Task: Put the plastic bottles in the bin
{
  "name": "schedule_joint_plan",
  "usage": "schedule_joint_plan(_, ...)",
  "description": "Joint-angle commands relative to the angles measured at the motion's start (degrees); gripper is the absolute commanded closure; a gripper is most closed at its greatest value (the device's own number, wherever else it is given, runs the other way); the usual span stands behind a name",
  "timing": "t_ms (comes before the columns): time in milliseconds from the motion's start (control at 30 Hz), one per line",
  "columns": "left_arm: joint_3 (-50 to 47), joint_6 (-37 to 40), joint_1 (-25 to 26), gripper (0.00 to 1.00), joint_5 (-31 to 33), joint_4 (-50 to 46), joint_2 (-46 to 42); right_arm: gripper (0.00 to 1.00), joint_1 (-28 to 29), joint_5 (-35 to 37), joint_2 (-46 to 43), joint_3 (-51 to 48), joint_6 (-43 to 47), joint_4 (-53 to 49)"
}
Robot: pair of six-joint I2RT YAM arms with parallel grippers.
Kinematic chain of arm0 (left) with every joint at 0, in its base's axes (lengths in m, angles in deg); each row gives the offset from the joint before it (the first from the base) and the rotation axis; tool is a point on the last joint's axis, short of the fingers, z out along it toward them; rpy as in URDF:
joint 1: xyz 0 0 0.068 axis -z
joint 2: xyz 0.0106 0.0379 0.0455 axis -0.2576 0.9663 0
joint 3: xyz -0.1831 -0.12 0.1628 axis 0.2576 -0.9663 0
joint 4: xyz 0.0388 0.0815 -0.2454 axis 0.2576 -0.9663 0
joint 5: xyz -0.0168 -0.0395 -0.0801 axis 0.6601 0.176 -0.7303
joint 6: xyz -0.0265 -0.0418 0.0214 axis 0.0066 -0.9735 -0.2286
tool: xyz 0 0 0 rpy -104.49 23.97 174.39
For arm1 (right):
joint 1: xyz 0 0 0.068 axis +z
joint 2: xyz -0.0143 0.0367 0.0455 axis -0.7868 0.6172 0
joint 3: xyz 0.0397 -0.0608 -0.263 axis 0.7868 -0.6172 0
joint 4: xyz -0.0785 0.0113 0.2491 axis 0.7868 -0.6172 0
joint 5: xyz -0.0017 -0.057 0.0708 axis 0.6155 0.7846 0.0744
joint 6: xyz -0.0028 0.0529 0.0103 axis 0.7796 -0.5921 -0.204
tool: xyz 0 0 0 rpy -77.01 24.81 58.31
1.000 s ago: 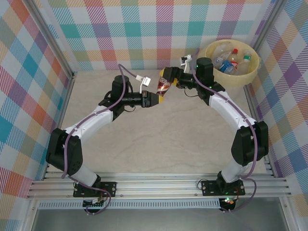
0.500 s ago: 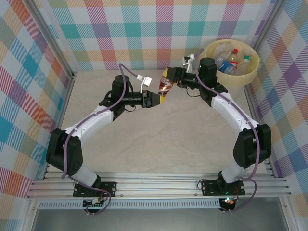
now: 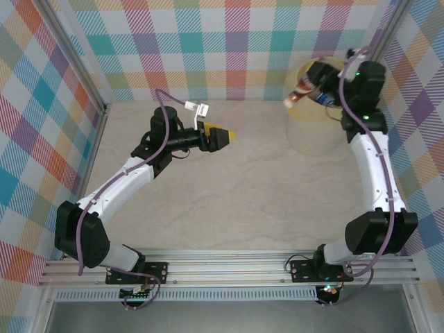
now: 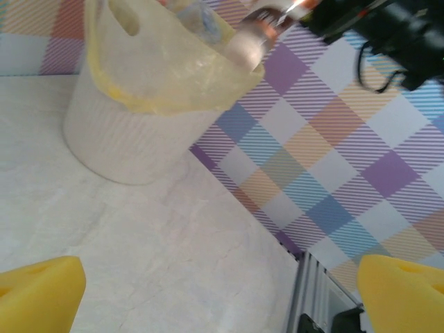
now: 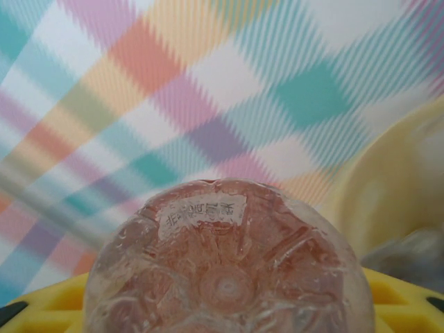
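Note:
My right gripper [image 3: 307, 83] is shut on a clear plastic bottle with a reddish-brown label [image 3: 300, 92], held in the air over the left rim of the bin [image 3: 313, 135]. In the right wrist view the bottle's base [image 5: 225, 270] faces the camera between the yellow fingers [image 5: 409, 300], with the bin's cream rim [image 5: 399, 184] to the right. The left wrist view shows the bin [image 4: 128, 121], other bottles [image 4: 198, 17] inside it, and the held bottle [image 4: 255, 36] above its rim. My left gripper [image 3: 222, 134] stands open and empty over the table's middle, well left of the bin.
Checked cloth walls [image 3: 208, 48] close the table at the back and sides, with a metal frame post [image 3: 76, 76] at the left. The bin stands in the far right corner. A metal rail [image 4: 309, 291] runs along the table's right edge.
The left gripper opened, let go of the bottle and rose a little. The right gripper closed on the bottle and carried it right, from the table's middle to above the bin's rim.

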Motion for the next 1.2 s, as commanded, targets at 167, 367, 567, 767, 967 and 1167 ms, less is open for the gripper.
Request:
schedule_joint_plan(167, -0.17, 2.28, 0.46, 0.00, 5.27, -3.51, 0.70, 0.45, -4.71, 19.89, 8.47, 13.62, 14.80, -13.69)
schedule_joint_plan(367, 0.02, 2.55, 0.49, 0.00, 6.26, -4.36, 1.66, 0.40, -4.90, 21.19, 17.45, 21.00, 14.44, -20.98)
schedule_joint_plan(567, 0.33, 3.24, 0.50, 0.00, 7.21, -5.84, 2.15, 0.36, -5.34, 17.47, 27.26, 29.63, 10.60, -28.72)
schedule_joint_plan(767, -0.18, 4.32, 0.50, 0.00, 9.04, -7.40, 1.37, 0.31, -5.40, 21.06, 32.94, 37.45, 11.35, -35.95)
schedule_joint_plan(967, -0.17, 4.72, 0.50, 0.00, 10.01, -7.83, 1.62, 0.17, -5.41, 22.29, 29.76, 38.04, 11.77, -36.39)
schedule_joint_plan(1167, -0.37, 4.63, 0.44, 0.00, 12.08, -8.13, 1.88, 0.12, -5.34, 30.53, 25.95, 37.60, 14.85, -37.43)
